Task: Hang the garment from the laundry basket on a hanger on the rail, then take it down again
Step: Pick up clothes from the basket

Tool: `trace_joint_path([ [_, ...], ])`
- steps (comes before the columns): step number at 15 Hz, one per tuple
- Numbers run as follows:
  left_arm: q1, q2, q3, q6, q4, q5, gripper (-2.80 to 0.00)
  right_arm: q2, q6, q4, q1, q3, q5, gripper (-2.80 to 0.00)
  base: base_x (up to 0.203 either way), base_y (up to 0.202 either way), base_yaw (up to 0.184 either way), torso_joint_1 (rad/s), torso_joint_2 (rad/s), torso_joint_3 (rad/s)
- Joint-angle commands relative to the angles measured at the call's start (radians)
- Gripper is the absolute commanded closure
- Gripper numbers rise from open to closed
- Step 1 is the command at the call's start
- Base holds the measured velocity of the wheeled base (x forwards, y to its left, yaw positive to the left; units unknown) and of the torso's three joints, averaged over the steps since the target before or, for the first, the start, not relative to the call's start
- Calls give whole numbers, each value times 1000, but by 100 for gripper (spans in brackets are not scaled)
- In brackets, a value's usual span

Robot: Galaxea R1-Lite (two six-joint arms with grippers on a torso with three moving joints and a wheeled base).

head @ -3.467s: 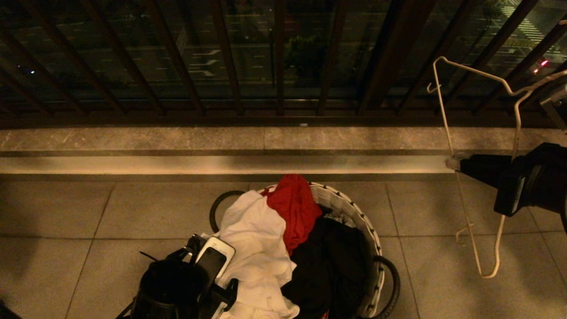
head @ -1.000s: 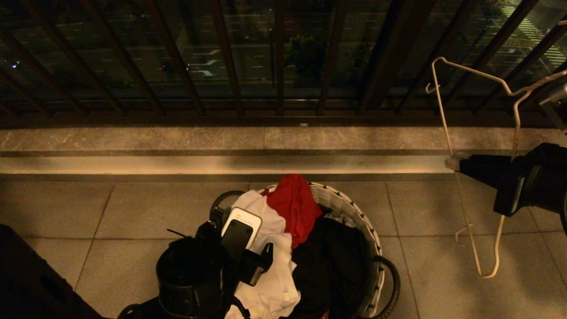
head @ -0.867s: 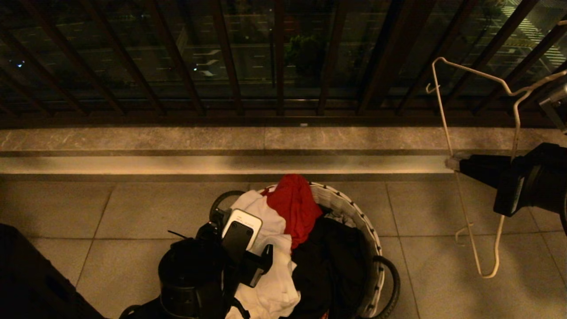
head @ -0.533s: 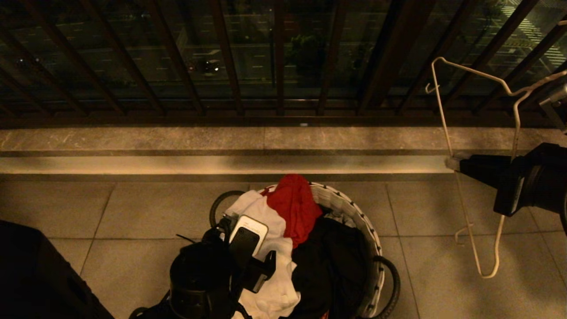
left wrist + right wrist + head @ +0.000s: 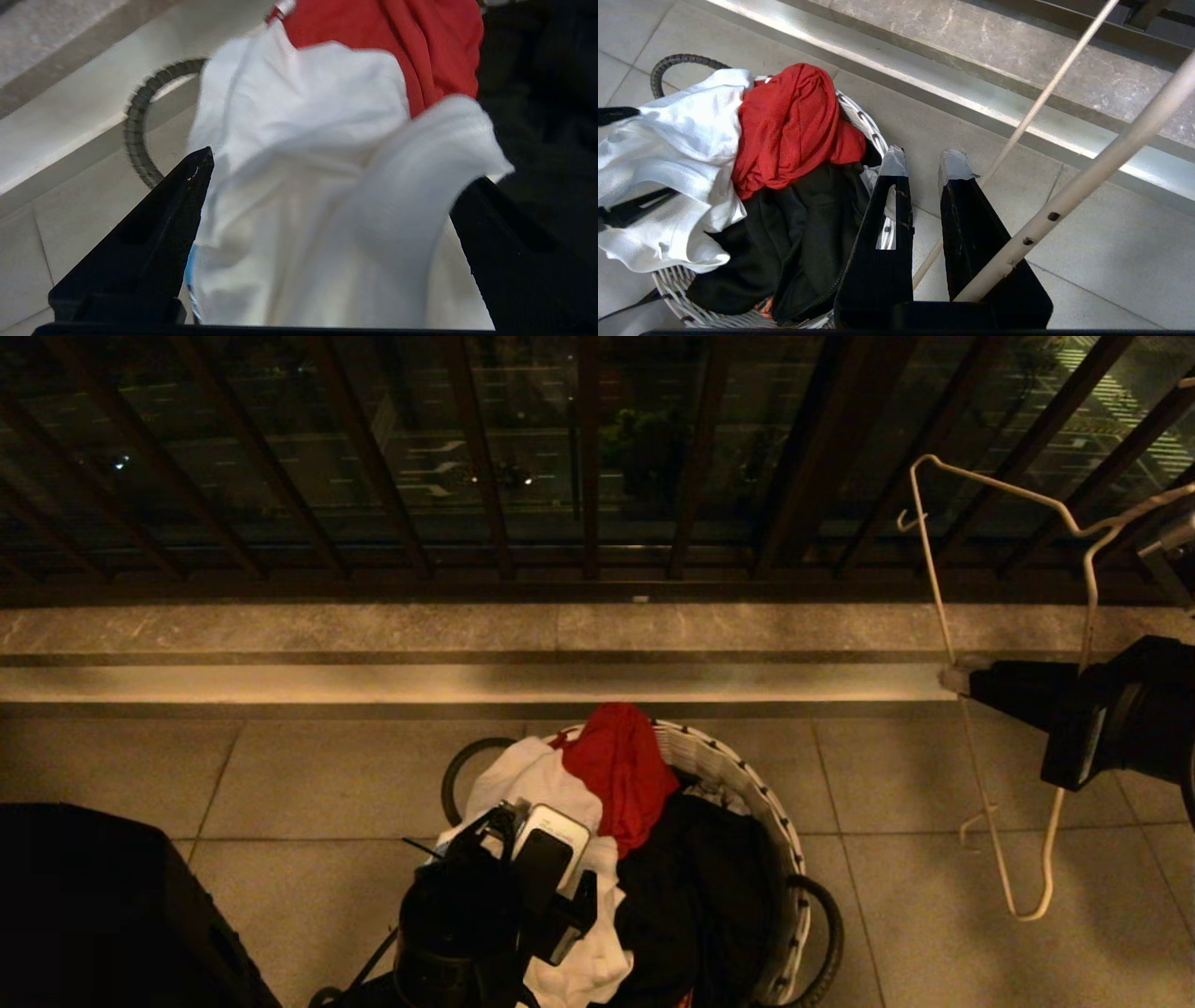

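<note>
Woven basket (image 5: 780, 845) holds soft matt cloth; hanger (image 5: 943, 616) seems thin coated wire.

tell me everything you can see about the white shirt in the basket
The garment is white, soft-looking cloth, crumpled and draped over the left rim of the laundry basket, partly hanging outside. The red cloth lies against it and the black cloth sits beside it. The open left gripper straddles a raised fold without pinching it. A small blue marking shows.
</note>
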Motion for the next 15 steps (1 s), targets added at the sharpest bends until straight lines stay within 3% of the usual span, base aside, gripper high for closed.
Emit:
trace_joint_path([
  [1,0,26,-12,3,-8,0,-280,0,-1,-3,0,0,1,0,0,0,0,0,0,0],
  [13,5,27,-74,17,-8,-23,-280,2,-1,-3,0,0,1,0,0,0,0,0,0,0],
  [14,5,26,-74,17,-9,-23,0,0,-1,-3,0,0,1,0,0,0,0,0,0,0],
  [15,5,27,-74,17,-8,-23,0,0,-1,-2,0,0,1,0,0,0,0,0,0,0],
])
